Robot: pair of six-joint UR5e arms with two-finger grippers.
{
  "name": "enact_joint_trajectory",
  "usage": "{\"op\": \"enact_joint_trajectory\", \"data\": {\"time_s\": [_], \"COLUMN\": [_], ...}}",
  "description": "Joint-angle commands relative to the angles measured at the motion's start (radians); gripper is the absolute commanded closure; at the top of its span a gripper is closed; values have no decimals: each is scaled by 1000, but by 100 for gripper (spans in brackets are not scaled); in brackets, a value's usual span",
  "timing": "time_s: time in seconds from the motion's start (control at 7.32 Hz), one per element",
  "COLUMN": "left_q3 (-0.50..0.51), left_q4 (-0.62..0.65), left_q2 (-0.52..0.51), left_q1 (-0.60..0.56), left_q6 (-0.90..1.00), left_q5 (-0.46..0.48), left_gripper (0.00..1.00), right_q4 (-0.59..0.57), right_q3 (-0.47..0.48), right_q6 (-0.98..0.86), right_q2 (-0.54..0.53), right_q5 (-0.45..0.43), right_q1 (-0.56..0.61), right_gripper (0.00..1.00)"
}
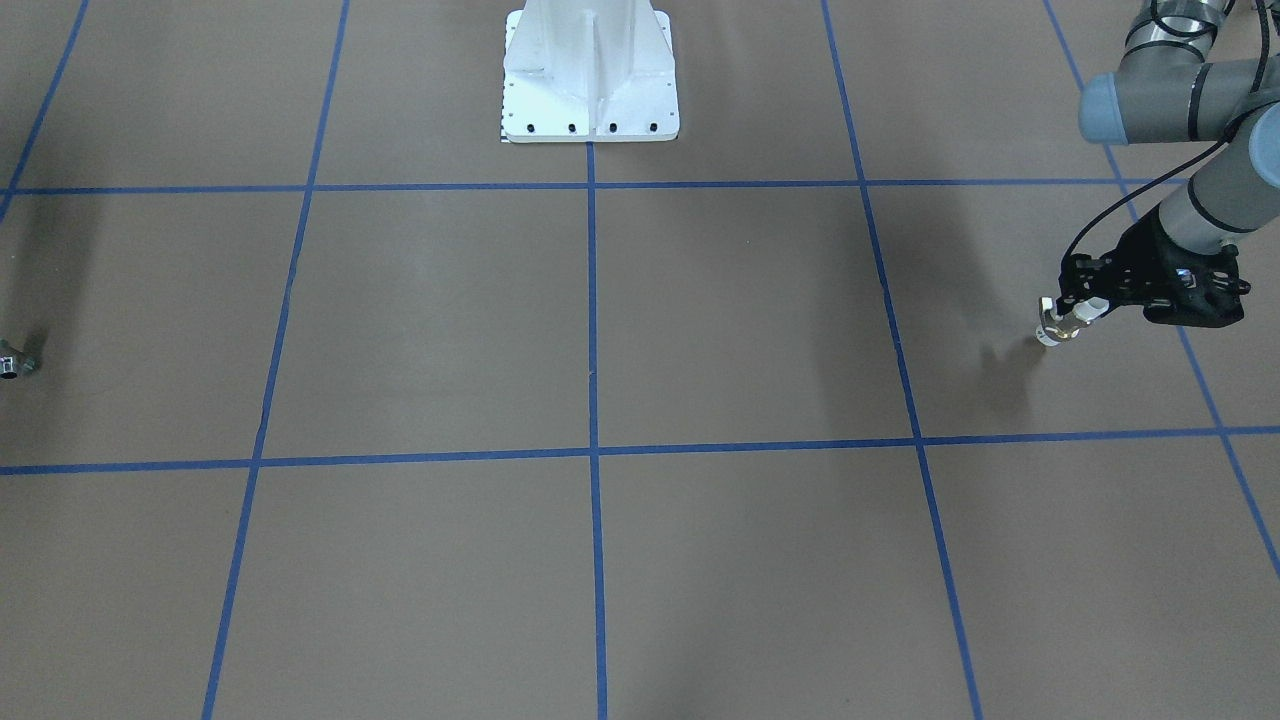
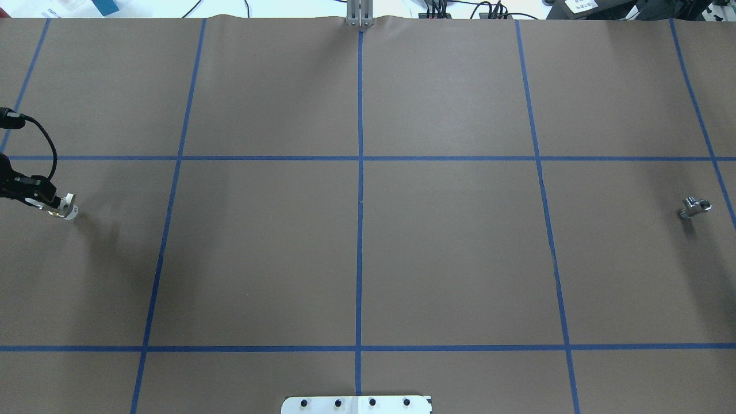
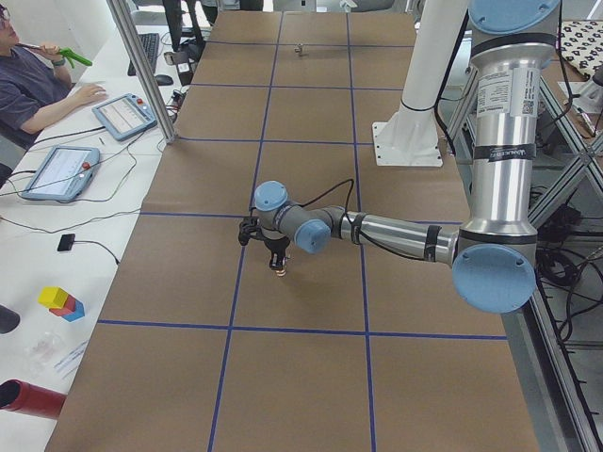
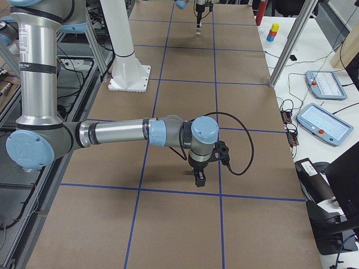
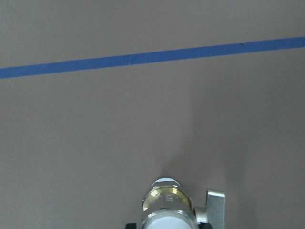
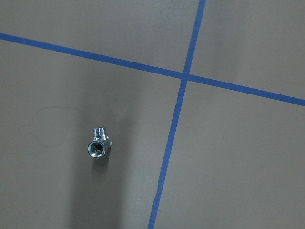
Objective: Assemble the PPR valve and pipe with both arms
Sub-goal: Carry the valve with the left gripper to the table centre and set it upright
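Brown paper crossed by blue tape lines [image 2: 360, 230] covers the table [image 2: 448, 259]. At the near edge, on the robot's side, stands the white pedestal base [image 2: 356, 404].

Farther out, in the middle row of squares, the two parts sit at opposite ends, well apart. At the left end the left gripper [image 1: 1088, 303] has its jaws closed on the PPR valve [image 1: 1060, 325]. It grips the valve by one end, so the brass middle and a white ring end stick out past the fingertips, tilted down toward the paper. Whether the tip touches the paper I cannot tell.

At the right end the pipe [image 6: 98, 146] lies alone on the paper, free of any grip, with one round open end turned toward the right wrist camera. The right gripper [image 4: 199, 179] hangs over that end pointing down. Only a side view shows it, so I cannot tell how wide its jaws stand.

The pipe looks not yet picked up, and that is where I expect trouble. It is small, smooth and rounded, so jaws closing off-centre could squirt it sideways or set it rolling. Later, pushing the parts together could pivot the end-held valve in its grip and spoil the alignment.
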Motion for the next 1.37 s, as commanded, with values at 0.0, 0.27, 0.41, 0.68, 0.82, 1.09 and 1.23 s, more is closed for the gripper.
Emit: {"op": "enact_joint_trajectory", "data": {"time_s": [0.0, 0.27, 0.41, 0.68, 0.82, 1.09, 1.23], "left_q3": [-70, -57, -4, 281, 401, 517, 525], "left_q4": [335, 521, 540, 516, 431, 311, 297], "left_q2": [-224, -479, -600, -917, -1002, -1034, -1034], "left_q1": [-2, 94, 176, 317, 334, 341, 351], "left_q6": [-14, -183, -300, -470, -515, -522, -525], "left_q5": [-7, -2, 3, 113, 116, 119, 119], "left_gripper": [100, 100, 100, 100, 100, 100, 100], "right_q4": [-1, -1, -1, -1, -1, -1, -1], "right_q3": [30, 18, 15, 11, 15, 15, 15], "right_q6": [1, 0, -1, -10, -8, -1, -1], "right_q2": [2, -13, -13, -10, -10, -4, -2], "right_q5": [3, 3, 1, 3, 3, 15, 25], "right_q1": [3, 0, 0, 0, 0, 0, 0], "right_gripper": [1, 1, 1, 1, 1, 1, 1]}}
